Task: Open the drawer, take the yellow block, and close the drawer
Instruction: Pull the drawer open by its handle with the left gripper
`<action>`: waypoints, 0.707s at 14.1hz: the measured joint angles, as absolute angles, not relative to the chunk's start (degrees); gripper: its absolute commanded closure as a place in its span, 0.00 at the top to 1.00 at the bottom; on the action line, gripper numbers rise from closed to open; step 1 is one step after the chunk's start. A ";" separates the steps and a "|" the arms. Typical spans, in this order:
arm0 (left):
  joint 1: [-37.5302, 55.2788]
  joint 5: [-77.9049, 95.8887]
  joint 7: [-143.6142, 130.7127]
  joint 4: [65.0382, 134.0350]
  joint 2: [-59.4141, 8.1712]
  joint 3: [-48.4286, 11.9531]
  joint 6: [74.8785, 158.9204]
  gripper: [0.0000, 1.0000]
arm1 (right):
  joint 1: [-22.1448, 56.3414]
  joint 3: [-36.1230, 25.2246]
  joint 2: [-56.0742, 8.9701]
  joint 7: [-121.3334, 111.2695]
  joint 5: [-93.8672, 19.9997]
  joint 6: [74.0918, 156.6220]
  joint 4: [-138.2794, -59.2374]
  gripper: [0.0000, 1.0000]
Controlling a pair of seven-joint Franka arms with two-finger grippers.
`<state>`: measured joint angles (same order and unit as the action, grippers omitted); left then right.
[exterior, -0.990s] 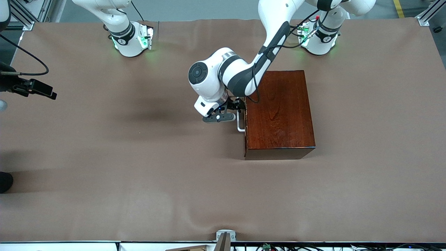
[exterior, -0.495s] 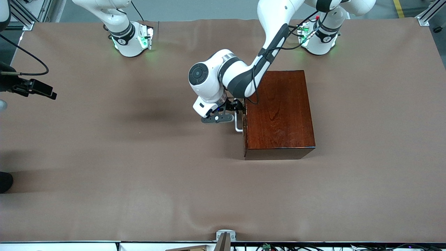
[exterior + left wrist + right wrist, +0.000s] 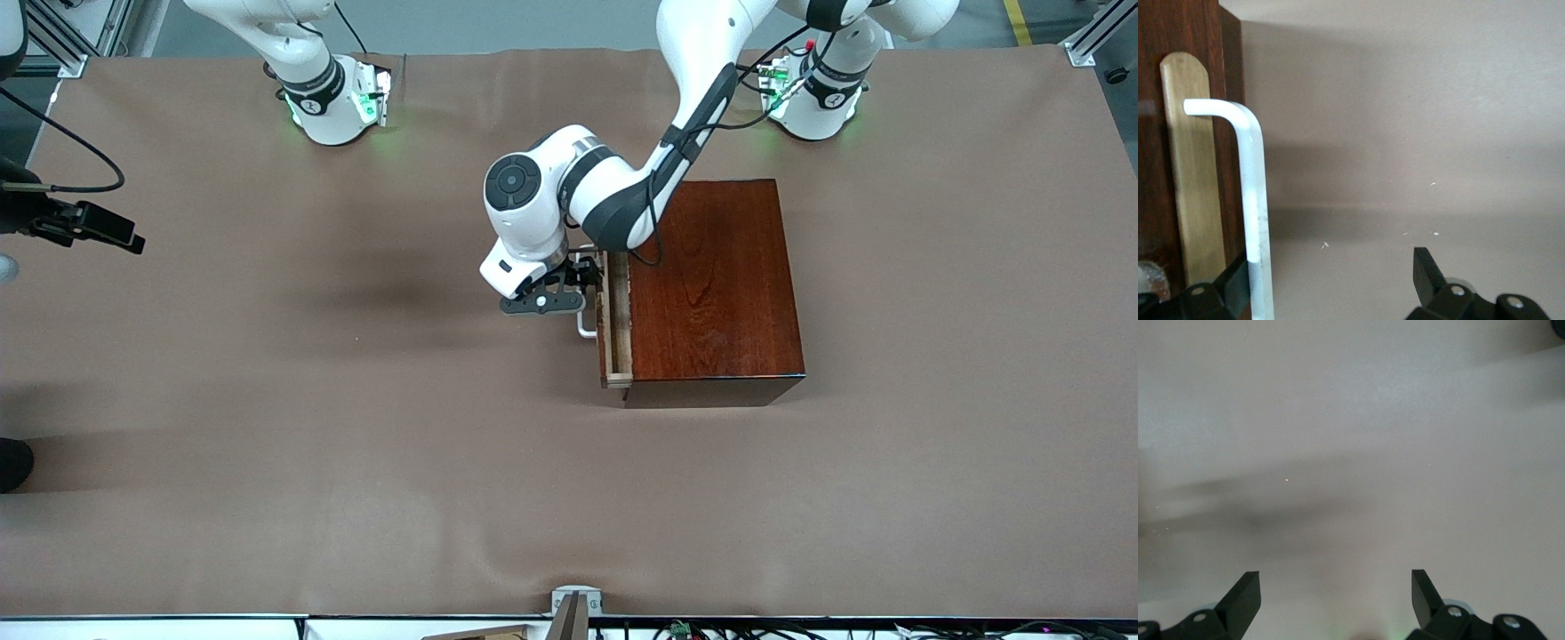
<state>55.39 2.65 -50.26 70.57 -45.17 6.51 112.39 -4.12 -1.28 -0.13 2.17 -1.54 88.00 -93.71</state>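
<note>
The dark reddish-brown wooden box (image 3: 711, 284) stands mid-table. Its drawer (image 3: 617, 320) is pulled out a little and shows a narrow strip of pale interior. The white loop handle (image 3: 585, 324) faces the right arm's end of the table. My left gripper (image 3: 589, 277) is open at the handle. In the left wrist view the handle (image 3: 1253, 200) stands between the jaws of my left gripper (image 3: 1330, 267), right beside one finger (image 3: 1237, 283). The yellow block is hidden. My right gripper (image 3: 1336, 590) is open and empty over bare table and waits.
My black right gripper, with a cable (image 3: 84, 222), hangs over the table's edge at the right arm's end. The brown table cover (image 3: 356, 444) has shallow wrinkles. A small grey bracket (image 3: 573, 604) sits at the edge nearest the front camera.
My left gripper has moved toward the right arm's end of the table with the handle, and the drawer has slid from shut to slightly open. The right arm has not moved.
</note>
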 measured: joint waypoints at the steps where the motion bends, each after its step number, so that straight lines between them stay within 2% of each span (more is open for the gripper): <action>1: 55.39 2.65 -50.25 70.58 -45.18 6.32 113.52 1.00 | -4.12 -1.28 -0.13 2.17 -1.54 88.00 -93.71 1.00; 10: 55.52 2.65 -50.20 70.60 -45.63 4.40 118.06 1.00 | -4.12 -1.28 -0.13 2.17 -1.54 87.99 -93.71 1.00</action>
<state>55.52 2.65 -50.20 70.60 -45.63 4.40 118.06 -4.12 -1.28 -0.13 2.17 -1.54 87.99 -93.71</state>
